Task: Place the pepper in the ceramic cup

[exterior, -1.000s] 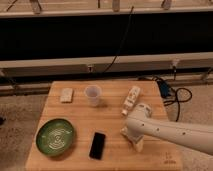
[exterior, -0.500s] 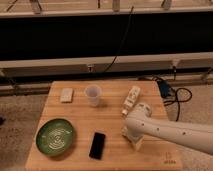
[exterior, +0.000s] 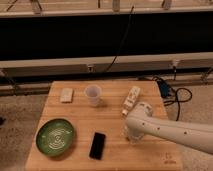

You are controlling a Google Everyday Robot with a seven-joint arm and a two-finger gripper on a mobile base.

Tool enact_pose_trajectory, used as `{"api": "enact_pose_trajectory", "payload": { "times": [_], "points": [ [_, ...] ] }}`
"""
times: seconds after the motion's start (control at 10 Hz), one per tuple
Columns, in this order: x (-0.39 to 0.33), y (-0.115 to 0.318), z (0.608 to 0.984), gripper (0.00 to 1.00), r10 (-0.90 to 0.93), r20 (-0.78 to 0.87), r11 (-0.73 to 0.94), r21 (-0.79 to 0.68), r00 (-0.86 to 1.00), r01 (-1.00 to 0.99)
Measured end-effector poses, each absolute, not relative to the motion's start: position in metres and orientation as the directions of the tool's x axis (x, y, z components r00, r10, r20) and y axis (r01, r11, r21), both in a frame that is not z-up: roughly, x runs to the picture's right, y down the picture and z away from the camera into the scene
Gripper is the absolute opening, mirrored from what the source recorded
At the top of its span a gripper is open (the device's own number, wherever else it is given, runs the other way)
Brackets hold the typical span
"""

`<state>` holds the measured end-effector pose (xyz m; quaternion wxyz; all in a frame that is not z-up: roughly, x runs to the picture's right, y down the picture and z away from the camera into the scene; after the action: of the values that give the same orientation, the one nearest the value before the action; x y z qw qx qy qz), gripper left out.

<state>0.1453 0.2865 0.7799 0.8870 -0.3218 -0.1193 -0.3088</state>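
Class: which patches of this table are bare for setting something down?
Bare: the middle of the table, between ceramic cup, green plate and black phone. Crowded: the right side, where the tool hangs near the white bottle.

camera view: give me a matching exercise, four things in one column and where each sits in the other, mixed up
Things:
1 green plate
2 ceramic cup
3 white bottle
4 tool

Places:
a back middle of the wooden table
b front left corner
c low over the table, right of the black phone
d back right

Pairs: 1-b, 2-a, 3-d, 4-c
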Motion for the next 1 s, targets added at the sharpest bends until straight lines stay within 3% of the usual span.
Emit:
{"api": "enact_pose_trajectory", "payload": {
  "times": [1.0],
  "points": [
    [0.186, 0.259, 0.799, 0.79, -0.431, 0.32, 0.622, -0.572, 0.843, 0.535]
  ]
}}
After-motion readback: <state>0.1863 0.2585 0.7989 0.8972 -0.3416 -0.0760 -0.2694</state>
